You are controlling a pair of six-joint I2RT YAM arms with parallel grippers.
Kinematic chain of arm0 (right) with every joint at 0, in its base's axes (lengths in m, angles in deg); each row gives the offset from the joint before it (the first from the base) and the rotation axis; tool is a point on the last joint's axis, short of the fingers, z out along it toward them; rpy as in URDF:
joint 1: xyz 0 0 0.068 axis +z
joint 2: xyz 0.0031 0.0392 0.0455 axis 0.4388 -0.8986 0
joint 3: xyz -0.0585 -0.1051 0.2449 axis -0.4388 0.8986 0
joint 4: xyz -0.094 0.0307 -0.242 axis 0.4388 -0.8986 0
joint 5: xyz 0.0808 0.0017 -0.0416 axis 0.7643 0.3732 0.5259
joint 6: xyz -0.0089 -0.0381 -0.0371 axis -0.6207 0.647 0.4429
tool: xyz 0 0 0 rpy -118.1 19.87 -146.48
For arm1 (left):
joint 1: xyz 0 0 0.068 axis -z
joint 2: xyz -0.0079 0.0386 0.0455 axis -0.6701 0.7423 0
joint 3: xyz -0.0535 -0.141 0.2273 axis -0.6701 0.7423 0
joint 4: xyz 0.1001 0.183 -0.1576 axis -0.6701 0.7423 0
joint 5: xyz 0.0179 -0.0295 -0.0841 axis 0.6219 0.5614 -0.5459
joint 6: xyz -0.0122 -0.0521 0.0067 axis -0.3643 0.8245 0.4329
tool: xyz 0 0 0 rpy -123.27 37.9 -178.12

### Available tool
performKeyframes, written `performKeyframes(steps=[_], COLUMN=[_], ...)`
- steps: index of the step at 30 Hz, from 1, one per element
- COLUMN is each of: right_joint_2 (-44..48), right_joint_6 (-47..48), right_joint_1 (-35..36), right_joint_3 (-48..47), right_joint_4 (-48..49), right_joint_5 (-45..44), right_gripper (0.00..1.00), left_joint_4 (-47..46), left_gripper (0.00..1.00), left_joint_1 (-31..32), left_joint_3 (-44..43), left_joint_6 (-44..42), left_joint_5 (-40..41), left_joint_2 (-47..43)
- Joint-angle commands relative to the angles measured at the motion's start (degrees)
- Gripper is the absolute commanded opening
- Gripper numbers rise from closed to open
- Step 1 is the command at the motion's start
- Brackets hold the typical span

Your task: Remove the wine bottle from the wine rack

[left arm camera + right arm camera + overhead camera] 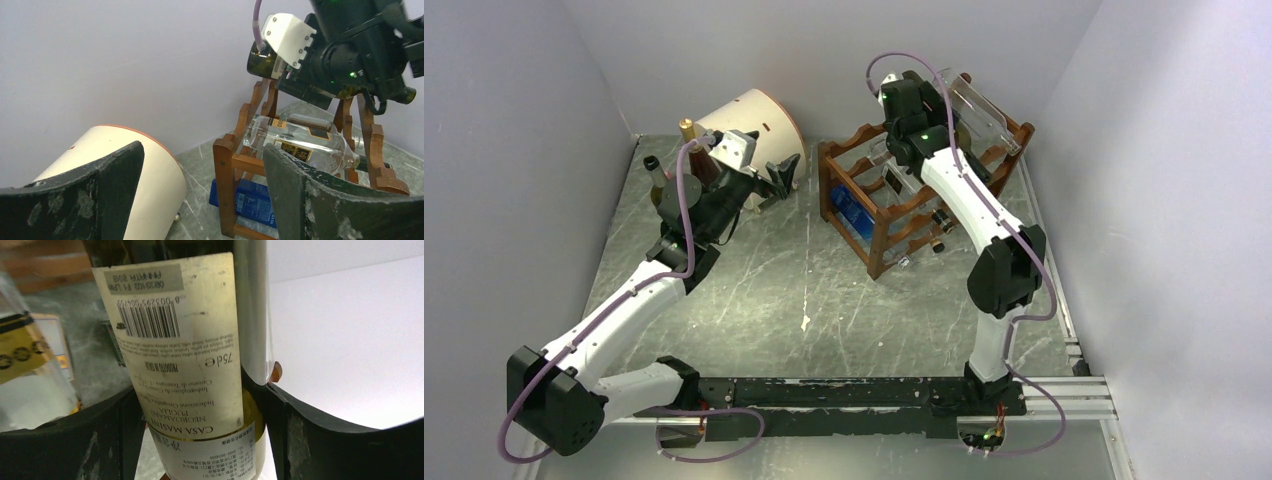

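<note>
Here, the wine rack (879, 240) stands far right on the table (804, 300), with the cream drum (754, 115) far left. The wine bottle (190, 365) lies at the rack's top, and the right gripper (202, 405) is clamped about its labelled body. The left gripper (202, 155) gapes empty beside the drum. Step in hand: the grasp. The next move probably calls for a level lift clear of the scalloped rails.
</note>
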Motion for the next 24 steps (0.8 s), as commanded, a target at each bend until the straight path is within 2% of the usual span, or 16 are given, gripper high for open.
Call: performKeyframes(steps=[1,4,7,12,17,24], right_joint_2=[6.41,8.18,9.49,11.2,14.02,12.14], right_joint_6=[-3.59,-5.44,-7.7,-13.62,-19.42,-24.04], right_joint_1=[1.35,1.35,1.35,1.35,1.16,0.25], right_joint_3=[-0.89,0.95,1.49,0.58,3.21,3.0], right_joint_4=[4.2,4.95,4.71,3.39,6.38,6.91], right_joint_5=[2.36,5.22,7.15,12.05,17.7,21.73], right_gripper=[0.21,0.13,0.0,0.0,0.0,0.0], left_joint_4=[-1.56,-1.62,-1.64,-1.56,-1.55,-1.57], left_gripper=[0.92,0.92,0.92,0.92,0.92,0.92], left_joint_1=[0.23,0.19,0.22,0.23,0.21,0.23], left_joint_3=[0.11,0.1,0.06,0.08,0.0,0.08], left_joint_6=[0.03,0.1,0.2,0.3,0.52,0.49], left_joint_5=[0.2,0.16,-0.04,-0.06,-0.4,-0.41], left_joint_2=[0.17,0.34,0.41,0.52,0.52,0.78])
